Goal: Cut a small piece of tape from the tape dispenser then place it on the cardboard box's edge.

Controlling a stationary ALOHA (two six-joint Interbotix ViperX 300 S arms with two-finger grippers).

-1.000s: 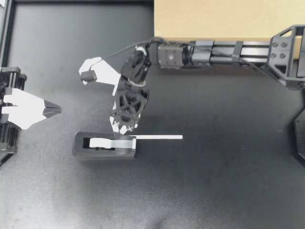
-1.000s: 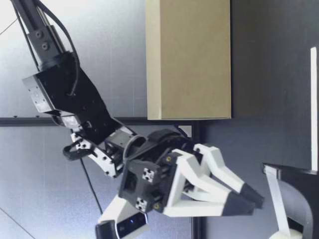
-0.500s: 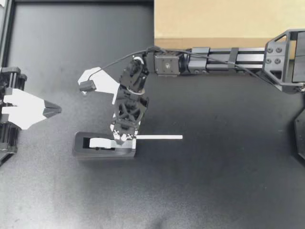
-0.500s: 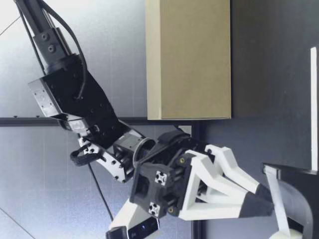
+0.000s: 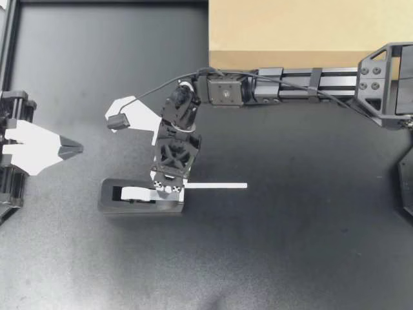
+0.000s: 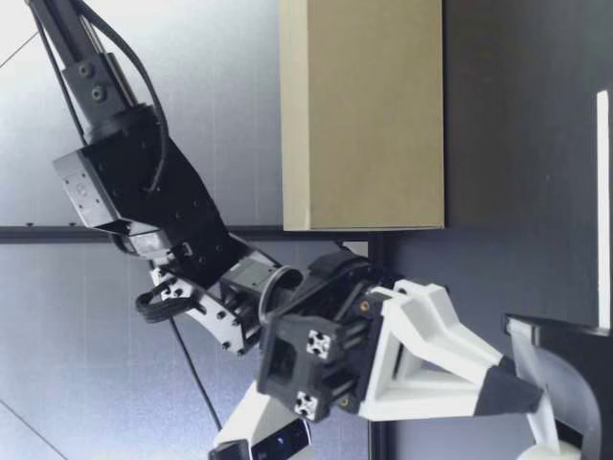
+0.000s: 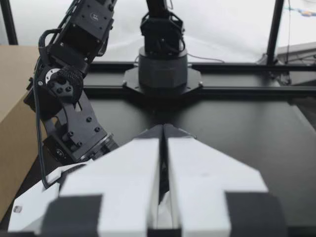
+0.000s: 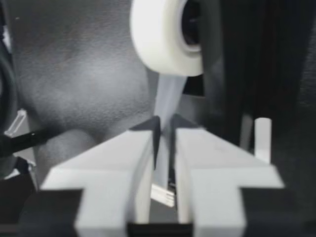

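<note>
The black tape dispenser (image 5: 139,197) lies on the dark table, and a white tape strip (image 5: 216,186) sticks out from its cutter end. My right gripper (image 5: 169,188) reaches down onto that end. In the right wrist view its fingers (image 8: 140,163) stand close together on the tape (image 8: 167,103) that runs from the white roll (image 8: 165,37), and it is still closing on the tape. In the low view my right gripper (image 6: 517,393) touches the dispenser (image 6: 565,364). My left gripper (image 5: 71,149) is shut and holds nothing. The cardboard box (image 5: 303,26) stands at the back.
My right arm (image 5: 290,74) stretches along the box's front edge. A camera cable (image 5: 148,90) loops above the right wrist. The black base (image 7: 163,69) of the right arm shows in the left wrist view, with the box (image 7: 12,123) beside it.
My right gripper has come down onto the dispenser's cutter end, and its fingers are closing from wide apart onto the tape. The left arm has not moved.
</note>
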